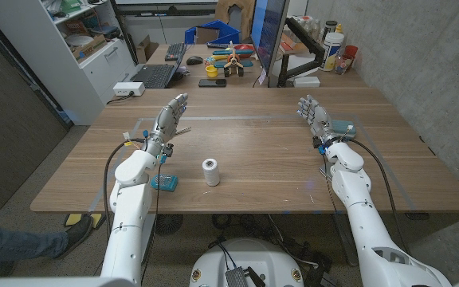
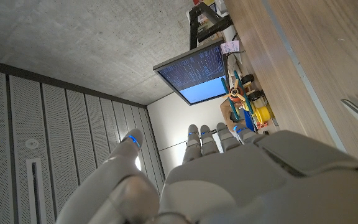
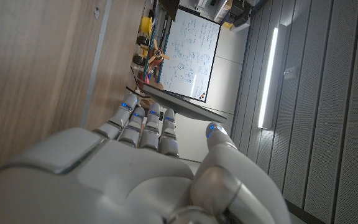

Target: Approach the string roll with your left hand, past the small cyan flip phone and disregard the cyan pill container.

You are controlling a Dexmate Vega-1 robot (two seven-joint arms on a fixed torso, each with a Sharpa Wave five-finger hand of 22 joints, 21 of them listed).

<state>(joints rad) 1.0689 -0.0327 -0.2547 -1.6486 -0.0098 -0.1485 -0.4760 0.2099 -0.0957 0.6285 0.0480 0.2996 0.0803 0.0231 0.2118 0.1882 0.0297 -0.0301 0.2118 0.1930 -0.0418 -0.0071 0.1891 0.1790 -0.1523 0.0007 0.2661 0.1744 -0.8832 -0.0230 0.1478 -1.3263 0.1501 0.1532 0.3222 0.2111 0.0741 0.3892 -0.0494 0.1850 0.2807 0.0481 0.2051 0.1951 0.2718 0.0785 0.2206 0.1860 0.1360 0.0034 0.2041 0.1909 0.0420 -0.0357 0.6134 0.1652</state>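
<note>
The white string roll (image 1: pixel 211 171) stands upright on the wooden table (image 1: pixel 253 159), near the front middle. A flat cyan object (image 1: pixel 164 183), apparently the flip phone, lies just left of the roll beside my left forearm. Another cyan object (image 1: pixel 343 127), apparently the pill container, lies at the right, close to my right wrist. My left hand (image 1: pixel 170 118) is raised over the table beyond the phone and to the roll's far left, fingers (image 2: pixel 213 138) straight and apart, holding nothing. My right hand (image 1: pixel 313 113) is likewise open, fingers (image 3: pixel 143 121) extended.
At the back stand a monitor (image 1: pixel 268 36), a keyboard (image 1: pixel 154 76), colourful toys (image 1: pixel 231 58) and bottles (image 1: pixel 335 48). A shelf unit (image 1: pixel 86 48) stands at the left. A person's leg and shoe (image 1: pixel 22 243) show by the table's front left corner.
</note>
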